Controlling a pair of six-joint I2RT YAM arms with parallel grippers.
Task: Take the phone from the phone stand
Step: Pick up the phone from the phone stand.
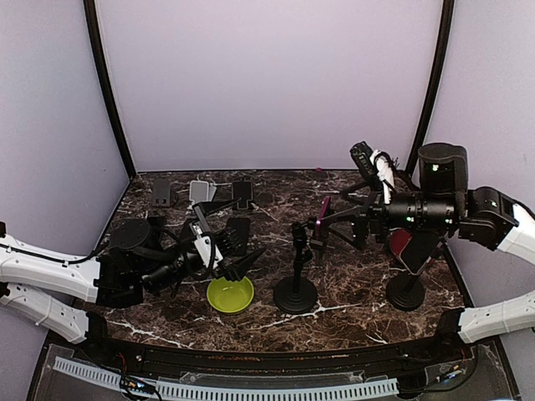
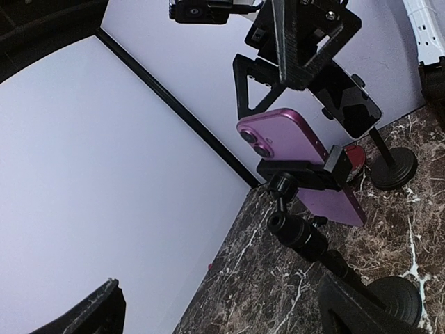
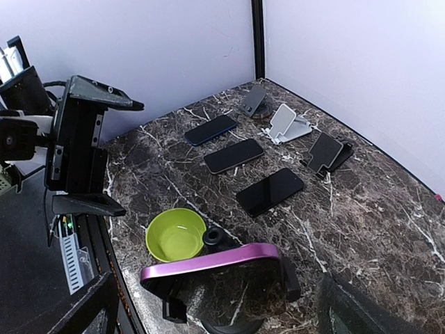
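A purple phone sits tilted in the clamp of a black phone stand. The stand rises on a pole from a round base at the table's middle. In the right wrist view the phone's purple edge lies across the frame just above my right gripper. That gripper is open, one finger on each side of the phone, and I see no contact. My left gripper is open and holds nothing. It is held high, left of the stand's pole.
A lime green bowl sits beside the stand's base. A second stand at the right carries a dark phone. Three dark phones lie flat toward the back, with small desk stands behind them.
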